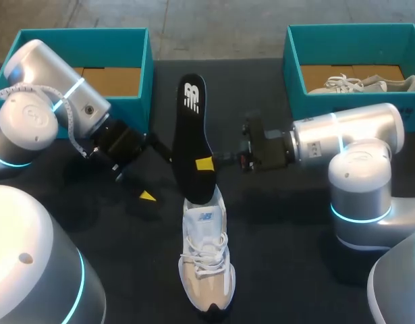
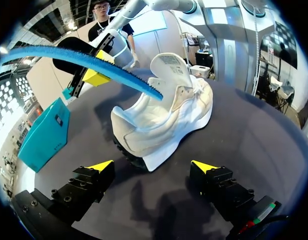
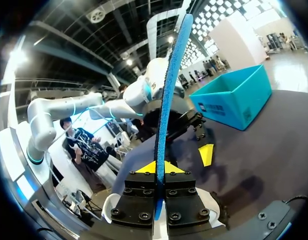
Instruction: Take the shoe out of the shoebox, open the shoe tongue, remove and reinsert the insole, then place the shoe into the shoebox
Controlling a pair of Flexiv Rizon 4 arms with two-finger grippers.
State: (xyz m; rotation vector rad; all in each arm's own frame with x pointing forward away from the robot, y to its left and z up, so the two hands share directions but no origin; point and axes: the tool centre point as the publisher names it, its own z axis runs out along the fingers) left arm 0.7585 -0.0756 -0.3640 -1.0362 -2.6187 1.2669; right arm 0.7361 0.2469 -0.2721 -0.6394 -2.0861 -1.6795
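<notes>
The insole [image 1: 192, 128] hung tilted above the heel end of the shoe [image 1: 206, 256]. Its long axis roughly followed the shoe's length, and its lower end sat over the opening. The right gripper [image 1: 206, 164] was clamped on the insole's edge, reaching in from the shoe's right. The left gripper [image 2: 152, 166] stood empty, jaws wide, beside the shoe's left. In my judgement, reinsertion falls to the right arm.
</notes>
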